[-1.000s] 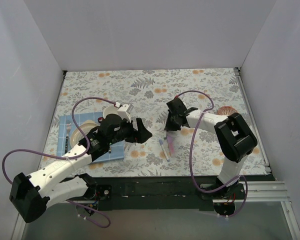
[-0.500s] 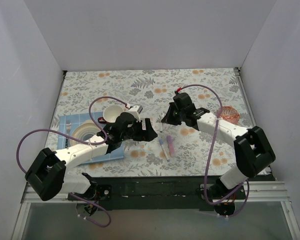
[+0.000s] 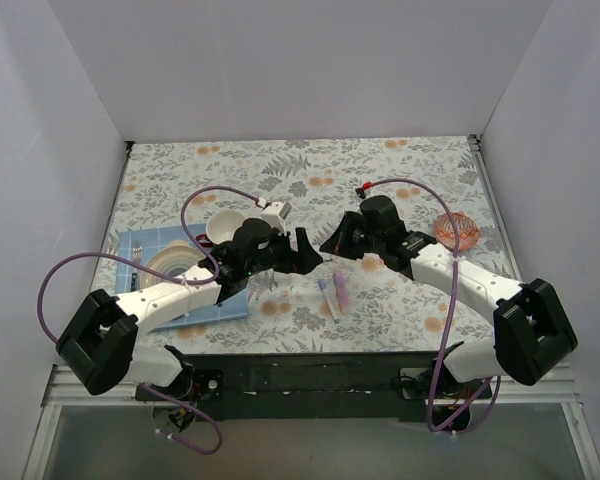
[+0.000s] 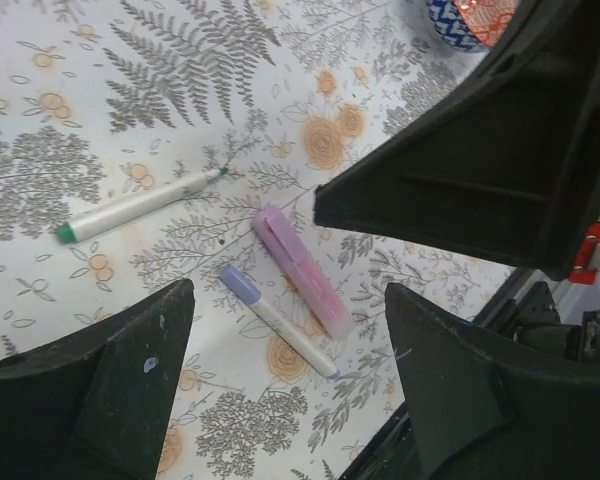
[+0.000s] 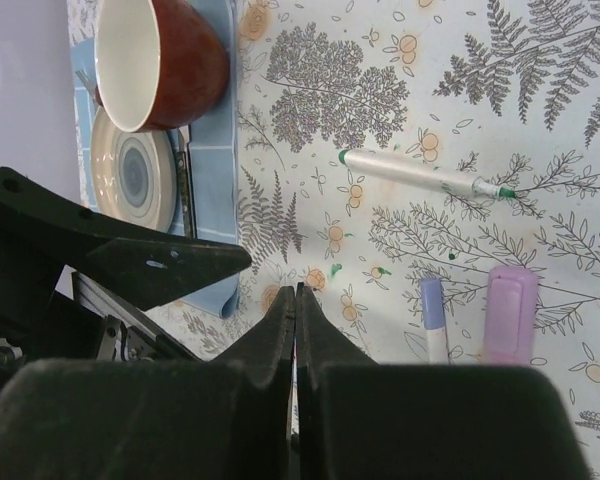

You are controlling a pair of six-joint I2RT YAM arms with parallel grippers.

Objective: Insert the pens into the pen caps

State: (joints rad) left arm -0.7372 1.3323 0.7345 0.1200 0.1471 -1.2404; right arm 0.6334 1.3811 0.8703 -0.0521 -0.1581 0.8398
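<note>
Three pens lie on the floral cloth between my grippers. The thick pink pen [image 4: 300,270] [image 3: 341,290] lies beside a slim white pen [image 4: 285,330] [image 3: 327,298] that wears a purple pen cap [image 4: 240,283]. A white pen with a bare green tip [image 4: 140,205] [image 5: 425,172] lies further back. My left gripper [image 4: 285,400] [image 3: 308,252] hovers open over the pink and purple-capped pens, holding nothing. Just to its right, my right gripper [image 5: 296,300] [image 3: 332,245] is shut with nothing visible between its fingers. No loose pen caps show.
A red-brown cup [image 5: 160,60] [image 3: 223,228] and a plate [image 5: 135,170] stand on a blue mat [image 3: 150,290] at the left, with a fork [image 3: 137,262] on it. A patterned bowl [image 3: 455,228] sits at the right. White walls enclose the table.
The left gripper has moved right, towards the pens, and its jaws have narrowed slightly. The right arm has risen and its gripper has shifted; it stays shut.
</note>
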